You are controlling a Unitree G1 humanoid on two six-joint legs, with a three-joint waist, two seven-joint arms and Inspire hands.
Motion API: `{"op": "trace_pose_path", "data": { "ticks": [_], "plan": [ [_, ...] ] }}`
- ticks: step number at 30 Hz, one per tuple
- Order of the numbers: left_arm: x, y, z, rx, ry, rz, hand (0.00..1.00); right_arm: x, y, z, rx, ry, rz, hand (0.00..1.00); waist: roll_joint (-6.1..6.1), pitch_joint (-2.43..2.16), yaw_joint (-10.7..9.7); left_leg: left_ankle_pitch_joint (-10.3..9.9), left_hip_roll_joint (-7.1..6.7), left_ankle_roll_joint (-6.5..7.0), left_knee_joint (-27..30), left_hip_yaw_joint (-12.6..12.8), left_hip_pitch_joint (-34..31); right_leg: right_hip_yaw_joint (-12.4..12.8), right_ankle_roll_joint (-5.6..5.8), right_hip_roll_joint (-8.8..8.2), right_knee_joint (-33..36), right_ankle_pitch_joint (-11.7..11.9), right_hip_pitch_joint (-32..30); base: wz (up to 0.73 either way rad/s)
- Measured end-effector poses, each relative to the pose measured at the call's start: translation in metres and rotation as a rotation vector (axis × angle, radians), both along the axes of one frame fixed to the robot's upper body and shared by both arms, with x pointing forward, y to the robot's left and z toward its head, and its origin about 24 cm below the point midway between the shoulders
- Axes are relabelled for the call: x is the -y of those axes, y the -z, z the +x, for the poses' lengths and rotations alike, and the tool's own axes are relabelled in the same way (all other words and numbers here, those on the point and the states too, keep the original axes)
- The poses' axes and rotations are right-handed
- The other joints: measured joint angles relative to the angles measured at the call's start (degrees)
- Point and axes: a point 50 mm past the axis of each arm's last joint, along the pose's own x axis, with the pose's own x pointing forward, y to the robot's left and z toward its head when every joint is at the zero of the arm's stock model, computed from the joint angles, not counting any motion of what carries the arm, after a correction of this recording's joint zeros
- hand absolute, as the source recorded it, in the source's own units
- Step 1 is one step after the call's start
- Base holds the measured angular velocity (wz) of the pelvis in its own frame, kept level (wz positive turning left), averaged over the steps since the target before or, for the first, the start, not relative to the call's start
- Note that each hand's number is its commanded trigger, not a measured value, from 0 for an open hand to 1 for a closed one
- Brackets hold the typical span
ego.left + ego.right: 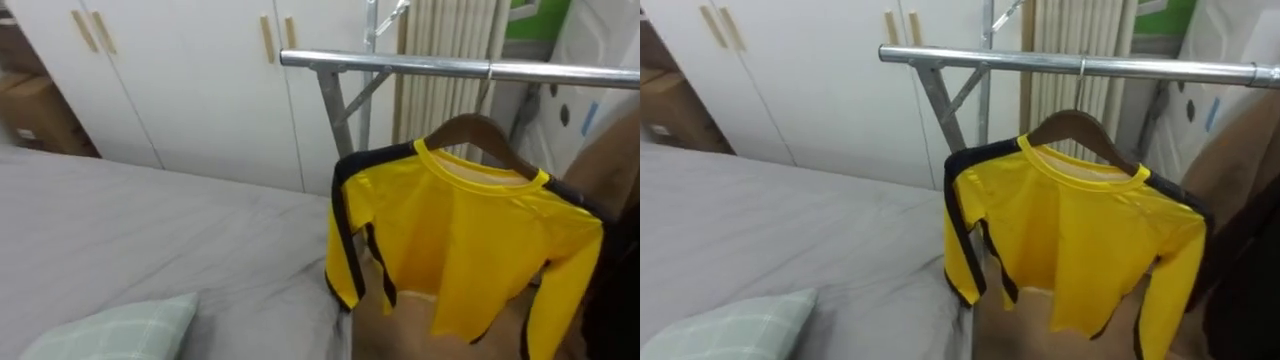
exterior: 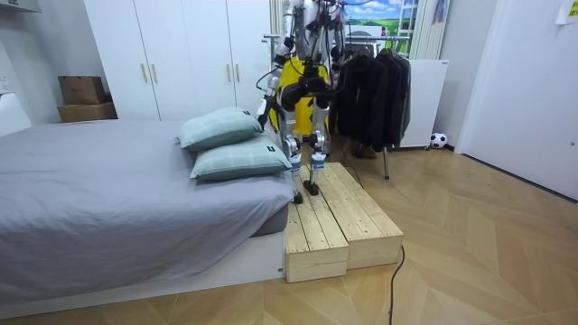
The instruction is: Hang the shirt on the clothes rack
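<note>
White wardrobes back a metal rail, where the yellow shirt hangs on a wooden hanger beside the grey bed. The left hand grips nothing; whether the right hand grips anything cannot be told.

Robot body, room view: slim humanoid, pale grey w/ dark parts.
The robot was seen as a narrow two-legged frame; upper body was finished in silver-white, arms were cased in black. Legs were built in light grey w/ bluish patches low down, and feet were capped dark. Straps were run from the shoulders up & out of shot; a dark cable was laid across the floor.
</note>
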Motion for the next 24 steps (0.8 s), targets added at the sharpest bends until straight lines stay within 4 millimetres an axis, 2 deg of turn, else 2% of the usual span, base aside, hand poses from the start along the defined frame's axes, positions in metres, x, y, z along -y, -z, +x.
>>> {"op": "trace_pose_path", "data": {
  "ticks": [1,2,3,4,5,6,7,8,9,10,11,13,14,15,16,17,18,19,20,21,22,23,24],
  "plan": [
    [0.000,0.000,0.007,0.024,0.005,-0.005,0.00,0.000,0.000,0.002,0.001,-0.026,-0.003,0.00,-0.01,-0.07,0.4,1.0,-0.04,-0.02,-0.1,1.0,-1.4,-2.7,-0.20,-0.75,-0.2,-0.2,-0.3,1.01],
    [0.000,0.000,0.011,0.037,0.007,-0.009,0.00,0.000,0.000,0.002,-0.001,-0.033,-0.005,0.00,-0.10,-0.07,0.6,1.6,-0.03,-0.02,-0.2,1.7,-2.1,-4.0,-0.33,-1.18,-0.2,-0.4,-0.6,1.18],
    [0.001,-0.001,0.021,0.068,0.012,-0.020,0.00,0.001,0.000,0.000,-0.007,-0.037,-0.012,0.00,-0.61,-0.12,0.8,2.3,0.74,-0.06,0.6,5.0,-3.1,-6.7,-0.60,-2.09,-0.3,-0.7,-1.0,1.26],
    [0.004,0.000,0.026,0.089,0.023,-0.031,0.00,0.004,0.000,-0.002,-0.021,-0.042,-0.024,0.00,-0.90,-0.12,1.1,1.6,1.98,0.53,4.7,8.2,-3.4,-9.5,-0.48,-2.83,-0.1,-1.3,-0.7,1.27],
    [0.005,0.000,0.027,0.093,0.024,-0.040,0.00,0.004,0.000,-0.002,-0.024,-0.051,-0.030,0.00,-0.89,-0.37,1.1,1.0,2.51,0.53,6.9,9.3,-3.3,-10.9,-0.45,-3.12,0.0,-1.7,-0.5,1.32],
    [0.006,0.000,0.029,0.102,0.027,-0.056,0.00,0.004,0.000,0.001,-0.018,-0.051,-0.033,0.00,-0.90,-0.61,0.9,-0.3,3.80,0.76,10.7,11.6,-2.9,-14.0,-0.61,-3.58,0.2,-2.1,-0.4,1.37],
    [0.008,0.000,0.036,0.125,0.033,-0.069,0.00,0.005,-0.001,0.002,-0.013,-0.049,-0.041,0.00,-1.11,-0.60,0.9,-0.9,5.13,1.15,13.1,13.9,-2.2,-17.0,-0.68,-3.97,0.5,-2.3,-0.5,1.42],
    [0.009,0.000,0.040,0.136,0.036,-0.075,0.00,0.006,-0.001,0.002,-0.013,-0.047,-0.045,0.00,-1.28,-0.67,1.0,-1.1,5.56,1.25,14.0,14.7,-1.8,-18.7,-0.75,-4.30,0.9,-2.7,-0.5,1.52],
    [0.008,-0.001,0.046,0.144,0.057,-0.072,0.00,0.007,-0.001,0.003,-0.015,-0.039,-0.054,0.00,-1.35,-0.64,0.8,-1.6,6.29,0.79,15.2,16.8,-0.8,-22.1,-0.78,-4.80,1.4,-3.1,-0.5,1.52],
    [0.007,-0.001,0.041,0.133,0.053,-0.069,0.00,0.009,-0.001,0.000,-0.020,-0.018,-0.061,0.00,-1.24,-0.62,0.5,-2.4,6.42,0.36,14.5,18.5,1.0,-25.3,-0.66,-5.09,1.6,-3.4,-0.4,1.55],
    [0.006,-0.001,0.039,0.129,0.052,-0.068,0.00,0.011,-0.001,-0.001,-0.023,-0.006,-0.067,0.00,-1.12,-0.59,0.5,-3.1,6.25,0.44,13.7,18.8,1.8,-27.1,-0.54,-5.22,1.6,-3.5,-0.3,1.57],
    [0.006,-0.001,0.038,0.129,0.051,-0.068,0.00,0.015,-0.001,-0.003,-0.022,0.048,-0.068,0.00,-1.08,-0.62,0.7,-6.0,5.38,1.13,6.3,21.9,4.6,-32.4,1.33,-5.62,2.5,-4.6,-1.1,1.44],
    [0.006,-0.001,0.037,0.127,0.050,-0.068,0.00,0.015,-0.001,-0.002,-0.017,0.060,-0.067,0.00,-1.17,-0.64,0.9,-6.4,4.79,1.52,4.0,22.3,5.0,-33.4,1.67,-5.94,3.1,-4.7,-1.6,1.05],
    [0.005,-0.001,0.036,0.125,0.045,-0.063,0.00,0.014,-0.001,0.000,-0.009,0.078,-0.065,0.00,-1.45,-0.81,1.1,-7.5,4.16,0.56,0.9,22.9,5.2,-35.2,2.06,-7.30,4.9,-4.9,-2.5,0.79],
    [0.006,0.000,0.031,0.116,0.035,-0.058,0.00,0.014,-0.002,0.004,0.004,0.076,-0.065,0.00,-2.20,-0.96,1.1,-7.5,4.05,0.43,-0.6,22.5,5.1,-35.5,2.97,-8.65,6.4,-4.2,-2.9,0.75],
    [0.006,0.000,0.029,0.112,0.029,-0.058,0.00,0.016,-0.002,0.002,-0.001,0.078,-0.068,0.00,-2.15,-1.08,1.1,-7.5,4.08,0.45,-1.0,22.0,5.1,-35.4,3.62,-9.12,6.9,-3.6,-2.8,0.87],
    [0.004,0.000,0.027,0.105,0.024,-0.046,0.00,0.017,-0.001,-0.003,-0.016,0.084,-0.071,0.00,-2.35,-1.49,0.9,-7.2,4.09,0.51,-1.6,21.3,5.3,-33.9,3.72,-9.73,7.3,-2.6,-2.4,1.04],
    [0.001,0.000,0.027,0.103,0.029,-0.030,0.00,0.018,0.000,-0.009,-0.035,0.096,-0.071,0.00,-2.63,-1.42,0.8,-5.2,4.00,-0.01,-2.5,21.5,6.0,-32.8,3.29,-10.21,7.1,-2.4,-1.7,1.04],
    [0.001,-0.001,0.026,0.104,0.025,-0.024,0.00,0.019,0.000,-0.011,-0.043,0.102,-0.073,0.00,-2.71,-1.50,0.9,-4.0,3.96,-0.08,-2.9,21.5,6.3,-32.5,3.11,-10.37,7.1,-2.3,-1.4,0.79],
    [0.000,-0.001,0.023,0.108,-0.003,-0.017,0.00,0.020,0.001,-0.014,-0.052,0.110,-0.078,0.00,-2.95,-1.31,1.4,-3.3,3.72,-0.04,-3.2,21.1,6.7,-31.9,3.36,-10.61,6.9,-2.0,-0.6,0.59],
    [-0.001,-0.001,0.018,0.105,-0.042,-0.015,0.00,0.019,0.001,-0.014,-0.053,0.114,-0.083,0.00,-2.38,-1.44,1.3,-3.3,3.53,0.47,-3.2,19.6,6.8,-30.9,4.46,-10.58,6.7,-1.3,0.1,0.74],
    [-0.001,-0.001,0.015,0.107,-0.077,-0.018,0.00,0.019,0.002,-0.017,-0.057,0.124,-0.090,0.00,-2.35,-1.35,1.0,-3.1,3.17,1.07,-3.3,18.0,6.8,-28.5,5.35,-10.58,6.7,-0.7,0.6,0.68],
    [-0.001,-0.001,0.015,0.109,-0.084,-0.017,0.00,0.019,0.002,-0.019,-0.061,0.129,-0.094,0.00,-2.27,-1.36,1.0,-3.0,2.91,1.47,-3.4,17.4,6.8,-27.0,5.52,-10.58,6.7,-0.6,0.8,0.73]
  ]
}}
